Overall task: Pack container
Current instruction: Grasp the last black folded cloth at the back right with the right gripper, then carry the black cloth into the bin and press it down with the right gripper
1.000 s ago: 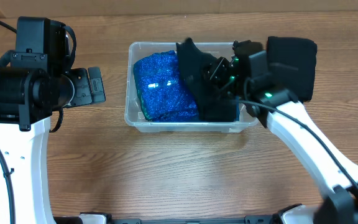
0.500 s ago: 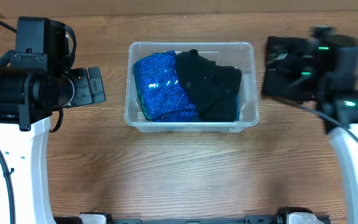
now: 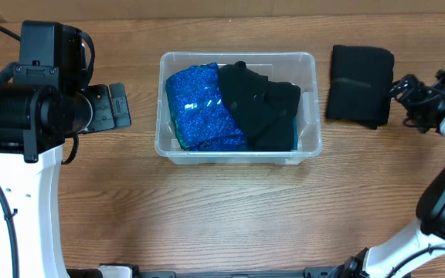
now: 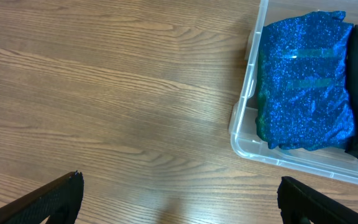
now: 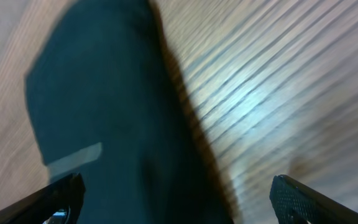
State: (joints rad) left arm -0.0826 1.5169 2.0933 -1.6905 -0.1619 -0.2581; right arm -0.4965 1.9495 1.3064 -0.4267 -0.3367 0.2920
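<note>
The container, a clear plastic tub with rounded corners and a thick rim, stands upright on the wooden worktop. It is about midway between left and right, in the far half. Inside it, a blue glittery bundle fills the left part. A crumpled black garment fills the right part, its left edge lapping over the blue one. A sliver of blue-green shows beneath the black garment at the near right corner.

To the right of the container, apart from it, a folded black cloth lies flat on the worktop.

The left pincer hangs over bare wood to the left of the container, near its left wall but not touching it. In the left wrist view its dark fingertips sit at the lower corners, spread wide with nothing between them. The same view takes in the container's near left corner and the blue bundle.

The right pincer is at the far right edge of the worktop, just to the right of the folded black cloth. Its wrist view is blurred, yet the fingertips clearly stand far apart and grip nothing. The cloth fills the left half of that view, with a pale strip across it and bare wood to its right. Whether either finger touches the cloth cannot be told.
</note>
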